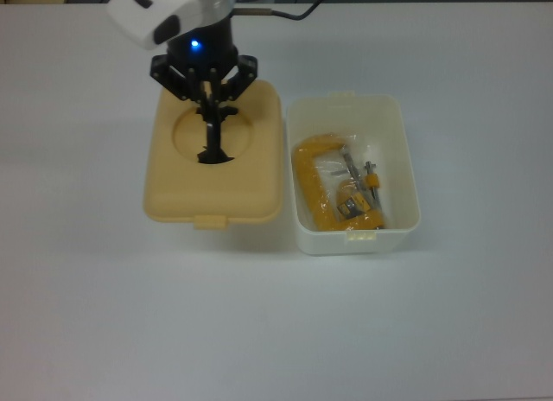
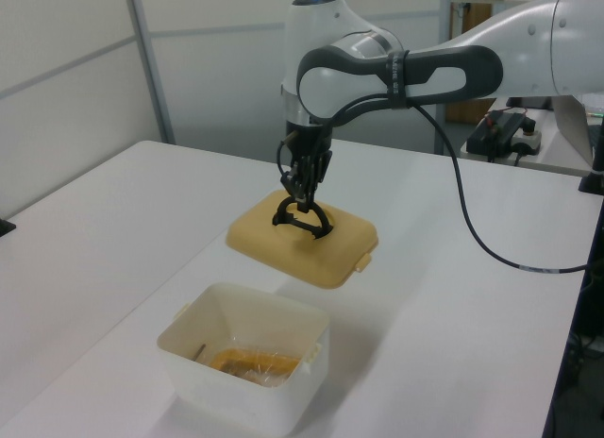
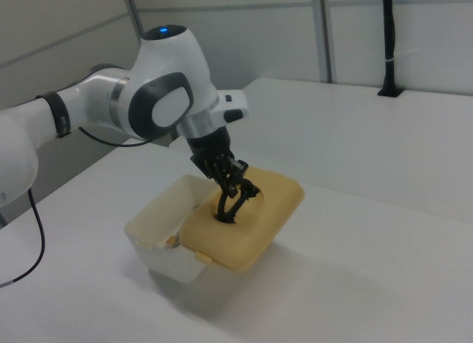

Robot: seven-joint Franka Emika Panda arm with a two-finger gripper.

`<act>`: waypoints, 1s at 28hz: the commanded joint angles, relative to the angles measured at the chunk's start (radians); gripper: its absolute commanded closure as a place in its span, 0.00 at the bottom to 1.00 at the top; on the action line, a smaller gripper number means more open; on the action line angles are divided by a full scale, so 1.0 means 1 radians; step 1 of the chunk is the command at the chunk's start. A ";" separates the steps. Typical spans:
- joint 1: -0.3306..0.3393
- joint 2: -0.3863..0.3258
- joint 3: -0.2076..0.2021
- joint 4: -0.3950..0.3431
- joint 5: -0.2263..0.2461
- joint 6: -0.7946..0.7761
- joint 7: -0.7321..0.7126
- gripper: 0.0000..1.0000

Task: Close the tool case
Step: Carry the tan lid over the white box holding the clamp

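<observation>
The tan lid (image 1: pixel 214 181) (image 2: pixel 302 246) (image 3: pixel 247 225) of the tool case hangs in the air, level, just left of the white box in the top view. My gripper (image 1: pixel 210 110) (image 2: pixel 300 188) (image 3: pixel 229 182) is shut on the lid's black handle (image 1: pixel 211 143) (image 2: pixel 304 223), which stands up from the round recess. The white box (image 1: pixel 352 241) (image 2: pixel 243 385) (image 3: pixel 159 250) rests open on the table, with a yellow C-clamp (image 1: pixel 313 185) and a plastic bag inside. In the right view the lid overlaps the box's near edge.
The white table (image 1: pixel 276 332) spreads around the box on all sides. A black cable (image 2: pixel 472 230) trails from my arm toward the left view's right. A wall with panels (image 2: pixel 217 70) stands behind the table.
</observation>
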 commanded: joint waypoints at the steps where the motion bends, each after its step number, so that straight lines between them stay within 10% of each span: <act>1: 0.017 -0.006 0.029 0.009 0.015 -0.029 0.045 1.00; 14: 0.017 0.010 0.164 0.009 -0.016 -0.022 0.119 1.00; 28: 0.017 0.055 0.219 0.018 -0.055 -0.014 0.183 1.00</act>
